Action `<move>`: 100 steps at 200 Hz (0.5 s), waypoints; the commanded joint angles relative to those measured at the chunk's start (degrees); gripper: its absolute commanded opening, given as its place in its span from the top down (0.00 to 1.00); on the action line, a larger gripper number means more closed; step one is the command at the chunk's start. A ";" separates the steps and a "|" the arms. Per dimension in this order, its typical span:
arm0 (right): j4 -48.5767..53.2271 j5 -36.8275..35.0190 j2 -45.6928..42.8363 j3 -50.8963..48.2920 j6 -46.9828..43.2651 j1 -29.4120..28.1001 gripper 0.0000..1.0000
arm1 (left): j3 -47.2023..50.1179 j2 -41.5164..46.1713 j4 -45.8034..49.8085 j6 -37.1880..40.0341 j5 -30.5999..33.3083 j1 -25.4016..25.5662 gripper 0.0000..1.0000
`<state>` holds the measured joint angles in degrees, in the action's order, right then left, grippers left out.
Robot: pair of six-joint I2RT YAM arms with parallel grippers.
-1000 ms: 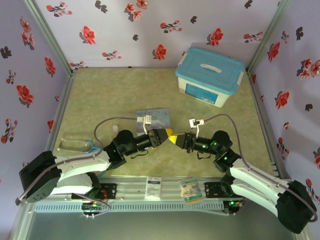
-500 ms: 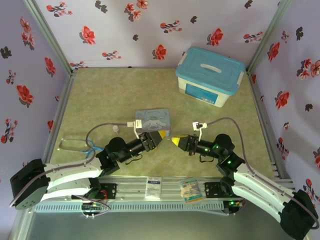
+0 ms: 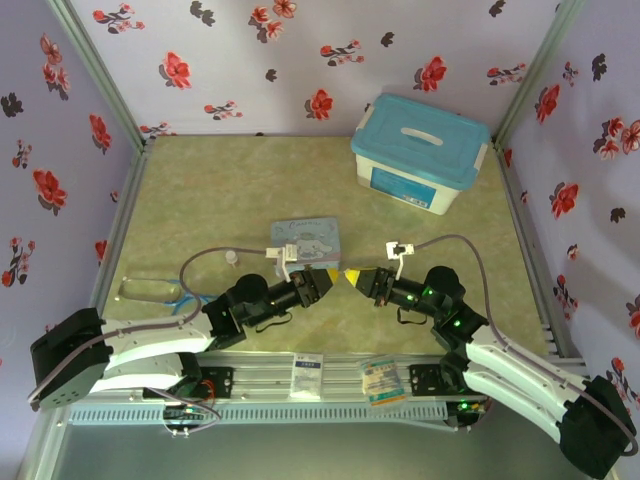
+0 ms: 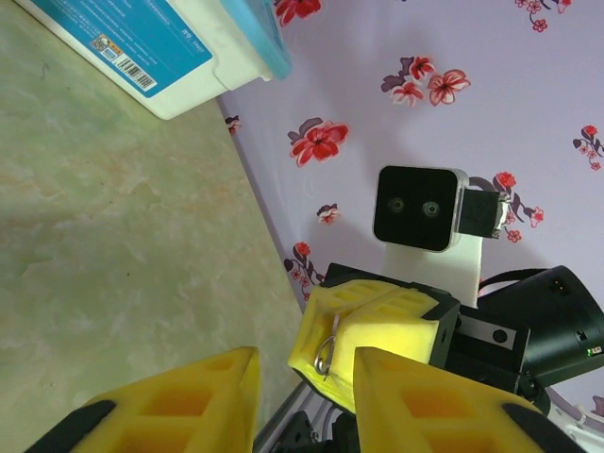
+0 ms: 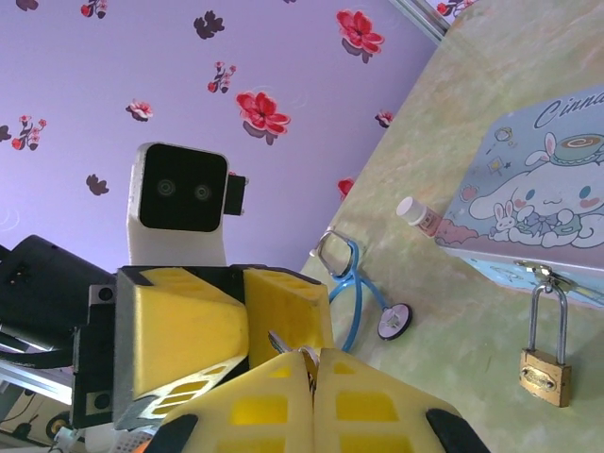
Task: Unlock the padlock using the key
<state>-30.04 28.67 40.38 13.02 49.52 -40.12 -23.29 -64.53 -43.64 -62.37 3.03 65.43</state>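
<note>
left gripper released, fingers apart, nothing between. just beside at 3 o'clock, right gripper clenched on small silvery bit, likely key. tin at 12 o'clock of left gripper; padlock hangs by shackle from its hasp. box far, 1 o'clock.

Three walls box the scene: back wall, left wall, right wall. All are lilac with a scattered print of red and dark flowers. Grey metal posts run up the two back corners, left post and right post. The surface is pale green-beige with a mottled, marble-like look and fills the middle of the frame. A silver slotted rail crosses the lower edge, with a dull grey strip below it. Light is soft and even, shadows faint.
</note>
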 commanded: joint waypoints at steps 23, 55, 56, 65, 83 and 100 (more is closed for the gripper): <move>-0.72 -0.72 0.41 0.53 -0.82 0.15 1.00 | -2.37 -0.70 0.52 1.46 0.95 0.36 0.65; -0.99 -0.45 1.26 0.78 -0.74 0.13 1.00 | -2.87 -1.85 0.14 0.70 0.67 0.33 0.68; -0.98 -0.45 1.23 0.83 -0.74 0.13 1.00 | -2.89 -1.88 0.14 0.68 0.67 0.37 0.68; -0.94 -0.45 1.31 0.87 -0.73 0.19 1.00 | -3.03 -2.16 0.13 0.54 0.62 0.38 0.68; -0.90 -0.43 1.38 0.96 -0.78 0.13 1.00 | -3.33 -2.58 0.48 0.23 0.54 0.29 0.69; -1.17 -0.22 1.29 0.83 -0.62 0.04 1.00 | -3.31 -3.25 0.13 -0.12 0.52 0.14 0.74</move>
<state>-30.04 28.64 41.80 13.02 49.52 -40.12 -24.84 -66.81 -42.78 -62.61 3.01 65.43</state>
